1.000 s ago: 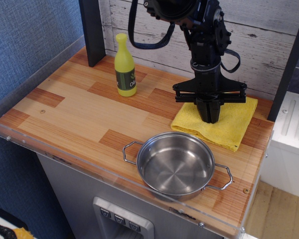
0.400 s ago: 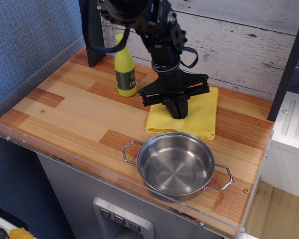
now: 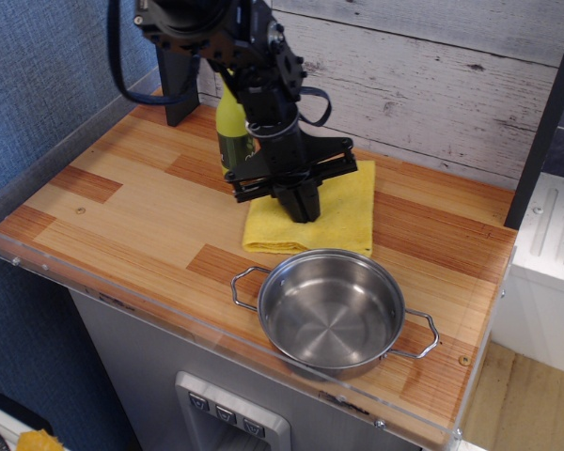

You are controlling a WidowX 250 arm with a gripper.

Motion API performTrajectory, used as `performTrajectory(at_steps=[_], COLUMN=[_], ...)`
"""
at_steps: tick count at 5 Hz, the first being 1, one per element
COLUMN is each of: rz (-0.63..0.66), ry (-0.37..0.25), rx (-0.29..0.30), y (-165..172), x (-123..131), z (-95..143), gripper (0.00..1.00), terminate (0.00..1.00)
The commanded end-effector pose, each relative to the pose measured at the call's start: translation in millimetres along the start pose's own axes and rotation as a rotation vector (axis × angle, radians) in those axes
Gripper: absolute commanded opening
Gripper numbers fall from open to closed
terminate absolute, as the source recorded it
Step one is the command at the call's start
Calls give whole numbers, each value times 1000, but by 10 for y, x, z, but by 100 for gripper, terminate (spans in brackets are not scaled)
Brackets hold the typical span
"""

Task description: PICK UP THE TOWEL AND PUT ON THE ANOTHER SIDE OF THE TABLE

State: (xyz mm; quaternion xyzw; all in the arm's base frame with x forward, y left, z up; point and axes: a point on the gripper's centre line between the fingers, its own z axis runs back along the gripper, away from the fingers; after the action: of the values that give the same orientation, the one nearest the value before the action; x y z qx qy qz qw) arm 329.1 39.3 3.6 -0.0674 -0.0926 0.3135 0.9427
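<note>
The yellow towel (image 3: 331, 218) lies flat on the wooden table (image 3: 122, 207), near its middle, just behind the steel pan. My black gripper (image 3: 303, 212) points straight down onto the towel's left part, its fingers pressed together into the cloth. The towel's far left corner is hidden behind the gripper. The gripper looks shut on the towel.
A steel pan (image 3: 331, 308) with two handles sits at the front, touching the towel's front edge. A yellow-green bottle (image 3: 230, 127) stands behind the gripper, partly hidden by the arm. A dark post (image 3: 174, 89) stands at the back left. A clear acrylic rim (image 3: 38, 268) runs along the edges.
The gripper has moved left across the table, dragging the towel with it from the right rear area to the middle. Pan and bottle have not moved.
</note>
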Motion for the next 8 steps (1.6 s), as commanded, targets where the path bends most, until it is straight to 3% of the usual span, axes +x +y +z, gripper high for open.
performTrajectory(at_steps=[1, 3, 5, 6, 8], rz=[11, 40, 105, 78, 93], ry=[97, 106, 51, 15, 23], rx=[-8, 2, 76, 103, 172], y=[288, 424, 824, 1003, 1235], x=[-250, -298, -183, -80, -80], z=[10, 62, 154, 158, 169], gripper=[0, 0, 0, 0, 0], terminate=[0, 0, 0, 0, 0])
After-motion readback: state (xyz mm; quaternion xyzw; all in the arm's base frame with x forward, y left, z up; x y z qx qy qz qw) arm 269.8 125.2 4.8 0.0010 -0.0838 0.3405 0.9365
